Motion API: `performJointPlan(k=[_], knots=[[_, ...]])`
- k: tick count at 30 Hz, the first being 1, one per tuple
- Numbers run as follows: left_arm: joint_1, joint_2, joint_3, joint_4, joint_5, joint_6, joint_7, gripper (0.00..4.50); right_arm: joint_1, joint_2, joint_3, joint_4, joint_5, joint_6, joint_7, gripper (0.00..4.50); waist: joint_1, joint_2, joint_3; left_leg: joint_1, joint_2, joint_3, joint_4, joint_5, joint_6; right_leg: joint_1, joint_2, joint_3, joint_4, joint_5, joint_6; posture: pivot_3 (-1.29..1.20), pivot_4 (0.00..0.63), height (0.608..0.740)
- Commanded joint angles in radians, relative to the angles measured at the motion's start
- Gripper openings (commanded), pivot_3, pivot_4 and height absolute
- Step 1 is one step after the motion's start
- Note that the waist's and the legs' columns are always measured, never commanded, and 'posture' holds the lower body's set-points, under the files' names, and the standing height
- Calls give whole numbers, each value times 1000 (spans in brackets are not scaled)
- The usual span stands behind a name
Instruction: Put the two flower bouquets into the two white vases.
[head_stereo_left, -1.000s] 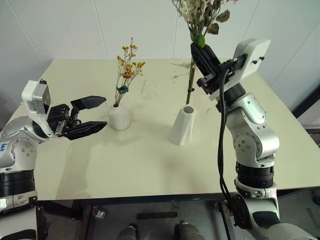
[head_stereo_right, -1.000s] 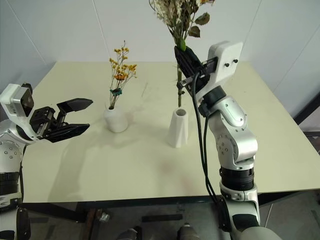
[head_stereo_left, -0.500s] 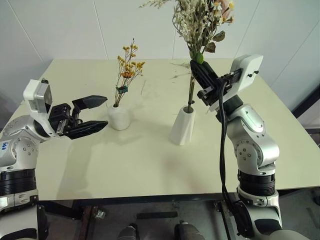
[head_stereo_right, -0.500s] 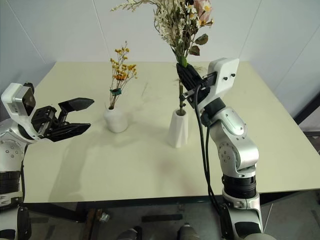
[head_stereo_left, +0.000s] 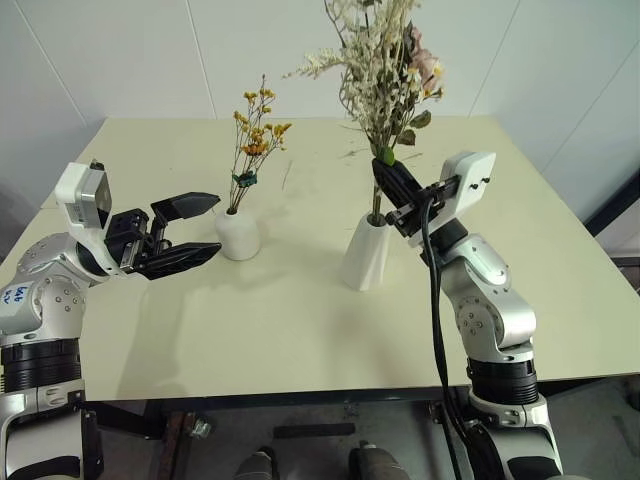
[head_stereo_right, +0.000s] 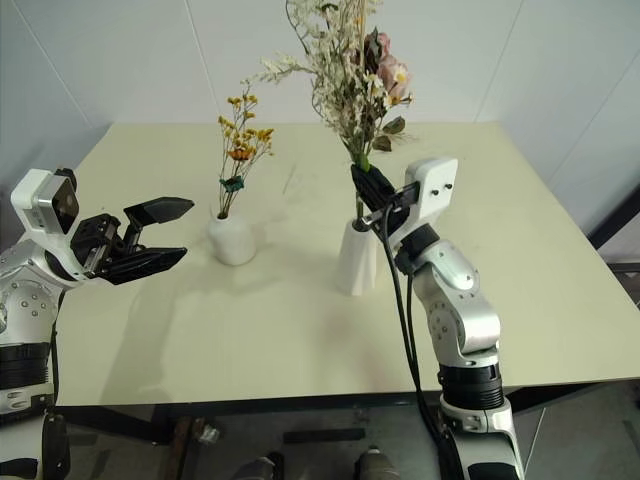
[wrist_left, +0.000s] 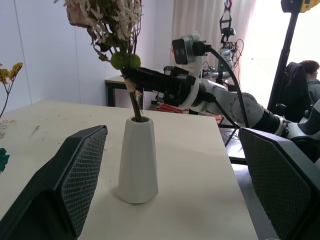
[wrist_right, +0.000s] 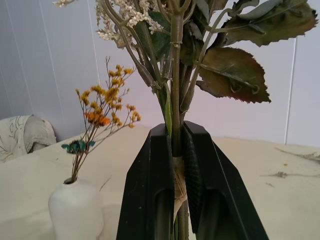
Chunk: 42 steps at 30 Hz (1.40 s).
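Observation:
A thin sprig of yellow-orange blossoms stands in the short round white vase at mid-table. The fuller bunch with pale flowers, greenery and a pink rose has its stems inside the mouth of the taller tapered white vase. My right gripper is shut on those stems just above the vase's rim; in the right wrist view its fingers clamp the stems. My left gripper hangs open above the table, left of the round vase, with nothing between its fingers.
The pale table reaches to a white wall behind. A few dried twigs and scraps lie on the far part of the table. In the left wrist view a person sits far off behind the table's right side.
My right arm has come down with the fuller bunch, and its stems have gone from above the tall vase into its mouth. The left arm has held still.

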Motion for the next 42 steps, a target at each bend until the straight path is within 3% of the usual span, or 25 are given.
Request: performJointPlan(k=[1,12,14,24,30,33,42], knots=[[-11,-3,4,-21,-3,-15,2,4500,17,4,4,-40,0,-31,11,373,1,0,0,0,0,0,0,0,0,0,0,0,0,0,0,0,150,740],[-21,-19,-6,-9,1,-27,-3,4500,71,-49,-2,-106,11,-2,48,4012,2,0,0,0,0,0,0,0,0,0,0,0,-1,0,0,0,150,740],[-23,-22,-9,-6,3,-30,-3,4500,94,-76,-2,-145,34,19,75,4468,3,0,0,0,0,0,0,0,0,0,0,0,-1,0,0,0,150,740],[-57,-37,-29,33,18,-54,-12,4500,48,-133,11,-34,-15,-21,112,4468,1,0,0,1,0,1,0,0,-1,0,1,1,-1,0,0,0,150,740],[-71,-40,-33,49,27,-65,-15,4500,-37,-138,12,33,-37,66,81,4468,2,0,0,1,0,1,0,0,-1,0,1,2,-1,0,0,0,150,740],[-71,-40,-32,50,30,-68,-14,4500,-53,-138,1,33,-43,78,72,3879,3,0,0,1,1,1,0,0,-1,0,1,2,-1,0,0,0,150,740],[-78,-42,-32,59,36,-72,-17,4500,-37,-127,-12,-29,-19,127,65,761,2,0,0,1,1,1,0,-1,-1,0,1,2,-1,0,0,0,150,740]])
